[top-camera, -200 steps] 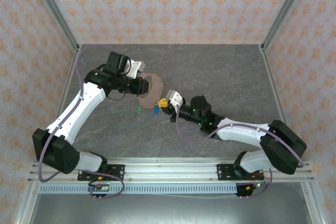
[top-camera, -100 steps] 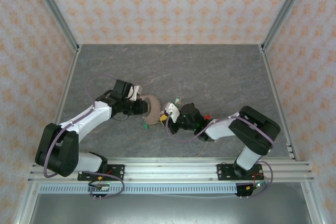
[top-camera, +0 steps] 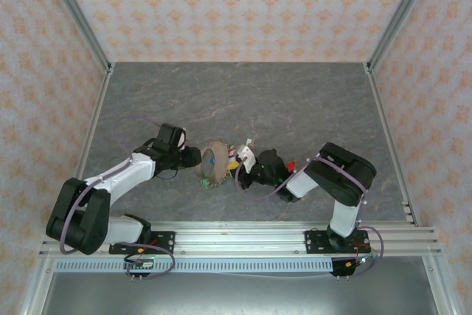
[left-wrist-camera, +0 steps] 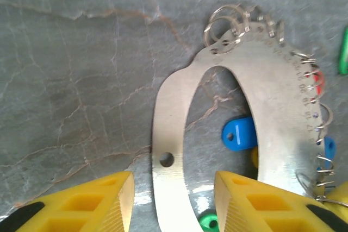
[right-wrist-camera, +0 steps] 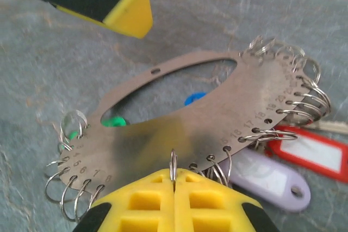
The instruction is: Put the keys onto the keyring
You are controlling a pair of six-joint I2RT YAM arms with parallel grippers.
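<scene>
1. Over the last second both arms have come down toward the worktop, bringing the flat oval steel keyring plate (top-camera: pixel 214 162) with them.
2. The left tool (left-wrist-camera: pixel 173 184) is released, straddling the plate's rim.
3. The right tool (right-wrist-camera: pixel 174 176) is clenched on a small wire split ring (right-wrist-camera: pixel 173 157) at the plate's edge.
4. The blue-headed key (left-wrist-camera: pixel 239 133) shows through the plate's opening, against the grey worktop (left-wrist-camera: pixel 70 69).

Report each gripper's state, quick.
Left gripper: open, jaws astride the narrow band of the keyring plate, gaps on both sides.
Right gripper: shut on a split ring at the plate's edge.
</scene>
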